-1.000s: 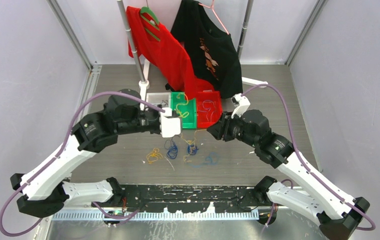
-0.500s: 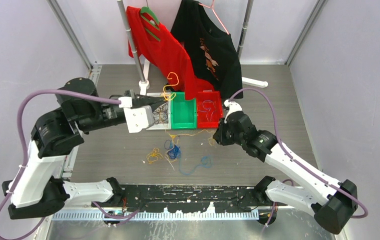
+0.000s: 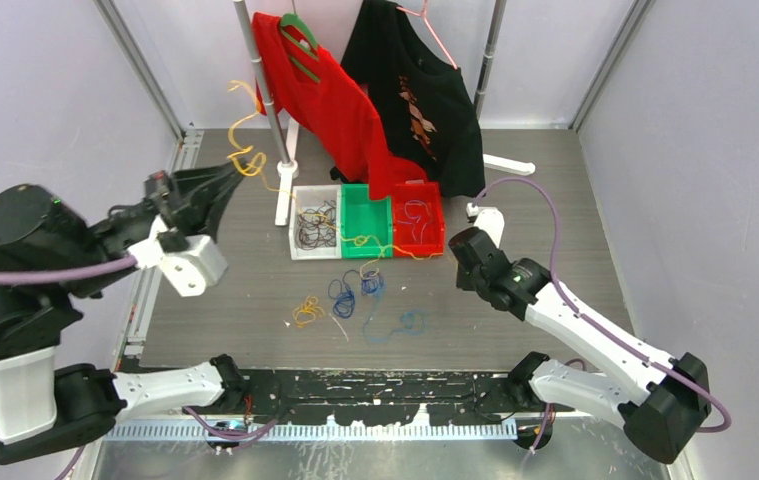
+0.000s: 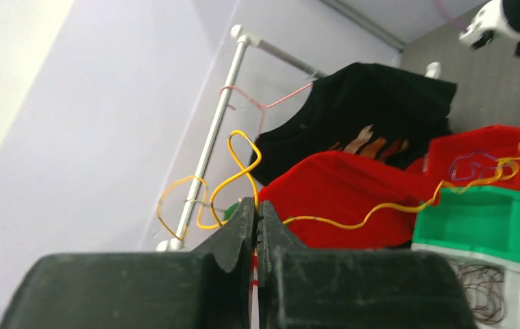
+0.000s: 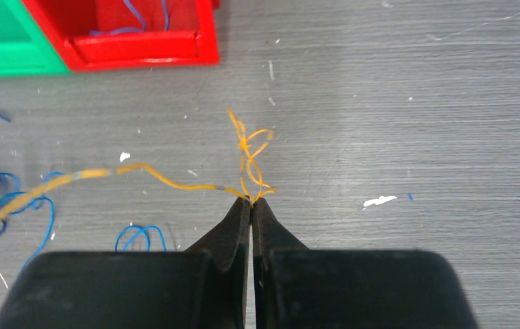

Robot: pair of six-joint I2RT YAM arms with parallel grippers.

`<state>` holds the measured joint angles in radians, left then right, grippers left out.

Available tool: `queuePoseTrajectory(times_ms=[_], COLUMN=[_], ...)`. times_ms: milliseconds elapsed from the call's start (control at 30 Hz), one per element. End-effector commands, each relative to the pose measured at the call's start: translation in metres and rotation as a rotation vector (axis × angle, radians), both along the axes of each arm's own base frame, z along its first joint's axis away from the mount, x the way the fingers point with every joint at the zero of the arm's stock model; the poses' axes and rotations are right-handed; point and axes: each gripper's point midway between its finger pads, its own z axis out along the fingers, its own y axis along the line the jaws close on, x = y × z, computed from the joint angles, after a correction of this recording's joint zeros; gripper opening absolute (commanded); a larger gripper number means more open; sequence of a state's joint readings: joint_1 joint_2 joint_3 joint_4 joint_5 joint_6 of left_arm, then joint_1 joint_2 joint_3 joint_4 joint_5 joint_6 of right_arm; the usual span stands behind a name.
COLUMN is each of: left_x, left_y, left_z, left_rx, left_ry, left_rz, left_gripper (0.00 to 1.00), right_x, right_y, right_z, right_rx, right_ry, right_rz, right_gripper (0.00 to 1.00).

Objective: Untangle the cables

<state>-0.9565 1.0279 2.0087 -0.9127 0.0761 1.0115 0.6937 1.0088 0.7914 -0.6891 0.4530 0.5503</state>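
Tabletop [image 3: 575, 200]: grey wood-grain, flecked with pale scraps near the right jaws. Enclosure walls are pale lilac on three sides. At the back stands a rack post [image 3: 267, 100], with a red shirt [image 3: 330, 105] and a black shirt [image 3: 425, 95] hanging beside it. In front of the shirts are three bins in a row, touching: a white bin [image 3: 293, 228] with dark strands, a green bin [image 3: 370, 215], and a red bin [image 3: 442, 215] with a blue-purple strand.

Left jaws: closed on the yellow cable [image 5: 175, 184], raised, left of the post. Loops of the cable stand above the tips.

Right jaws: closed on the same cable's other, frizzed end, low over the tabletop near the red bin's front right corner.

The cable runs between the two, past the post and across the front of the green and red bins. Loose cables [image 3: 350, 293]: blue and orange clumps on the tabletop in front of the bins, between the arms, plus one blue loop nearer the bases.

Versus 0.5 s ago:
- The left arm [image 3: 25, 240] has swung from over the white bin out to the left.
- The yellow span is much longer and drawn straighter.
- The right arm [image 3: 575, 315] has shifted slightly right and toward the front.
- Yellow strands that lay in front of the green bin have lifted.
- The blue and orange clumps are about where they were.
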Motion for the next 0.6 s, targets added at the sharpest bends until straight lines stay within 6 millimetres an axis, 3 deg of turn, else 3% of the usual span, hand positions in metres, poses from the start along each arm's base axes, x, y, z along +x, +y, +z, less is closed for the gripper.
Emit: queuePoseTrajectory(times_ms=[0, 133, 200, 367, 467, 567], left_x=[0.007, 0.022, 0.026, 0.015, 0.001, -0.008], left_y=[0.033, 0.060, 0.075, 0.109, 0.097, 0.069], left_z=[0.007, 0.024, 0.042, 0.083, 0.071, 0.046], left_rx=[0.066, 0.095, 0.080, -0.018, -0.024, -0.010], left_ry=[-0.127, -0.262, -0.331, -0.390, -0.314, -0.248], left_rz=[0.138, 0.311, 0.399, 0.491, 0.354, 0.201], left_gripper=[0.00, 0.00, 0.00, 0.00, 0.00, 0.00], right_x=[0.013, 0.012, 0.011, 0.010, 0.014, 0.017], right_y=[-0.021, -0.035, -0.044, -0.062, -0.051, -0.007], right_z=[0.026, 0.023, 0.022, 0.021, 0.020, 0.029], right_rx=[0.046, 0.093, 0.116, 0.192, 0.254, 0.427], right_ry=[-0.102, -0.097, -0.105, -0.118, -0.109, -0.108], right_rz=[-0.148, -0.225, -0.273, -0.375, -0.338, -0.150], right_gripper=[0.01, 0.01, 0.01, 0.01, 0.01, 0.01])
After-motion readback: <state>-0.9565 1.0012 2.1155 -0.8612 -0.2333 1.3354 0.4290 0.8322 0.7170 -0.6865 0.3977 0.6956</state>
